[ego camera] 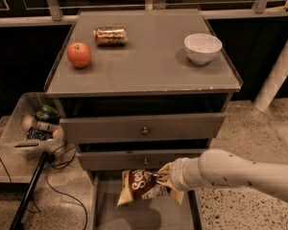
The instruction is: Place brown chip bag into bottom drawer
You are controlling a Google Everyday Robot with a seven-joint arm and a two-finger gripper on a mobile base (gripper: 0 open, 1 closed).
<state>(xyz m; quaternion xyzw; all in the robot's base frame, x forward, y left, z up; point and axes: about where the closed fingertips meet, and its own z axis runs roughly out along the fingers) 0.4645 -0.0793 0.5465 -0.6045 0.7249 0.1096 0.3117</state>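
Observation:
The brown chip bag (139, 187) is dark brown with pale yellow ends and white script. It hangs tilted above the open bottom drawer (134, 217), a wide shallow tray with a flat grey floor. My gripper (162, 177) reaches in from the right on a white arm and is shut on the bag's upper right end. The bag casts a shadow on the drawer floor and is clear of it.
On the cabinet top (144, 75) lie an apple (79, 55), a small gold can (110, 35) and a white bowl (202, 47). Two knobbed drawers (144, 128) sit above the open one. A clear bin (31, 128) with snacks stands at the left, cables on the floor beside it.

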